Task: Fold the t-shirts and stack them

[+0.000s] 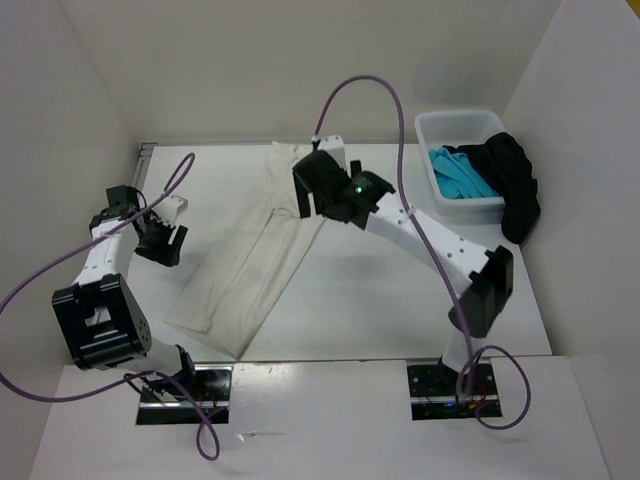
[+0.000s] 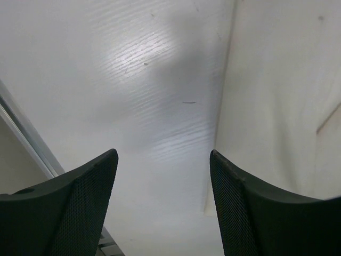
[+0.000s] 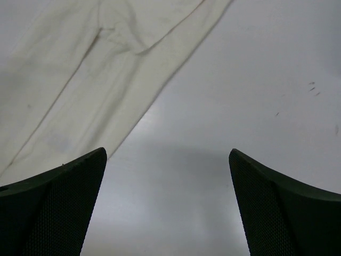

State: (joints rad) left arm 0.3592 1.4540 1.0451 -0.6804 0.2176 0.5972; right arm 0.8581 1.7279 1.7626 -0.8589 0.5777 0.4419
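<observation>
A cream t-shirt (image 1: 255,255) lies folded lengthwise in a long strip, running from the far middle of the table to the near left. It shows in the left wrist view (image 2: 277,96) and the right wrist view (image 3: 96,80). My left gripper (image 1: 160,243) is open and empty over bare table, just left of the shirt's edge. My right gripper (image 1: 310,195) is open and empty above the shirt's far end, its right edge near the fingers (image 3: 58,208). A blue t-shirt (image 1: 460,175) and a black t-shirt (image 1: 515,185) sit at the bin.
A white bin (image 1: 440,125) stands at the far right; the black shirt hangs over its right rim. White walls enclose the table on the left, back and right. A metal strip (image 2: 26,138) runs along the left table edge.
</observation>
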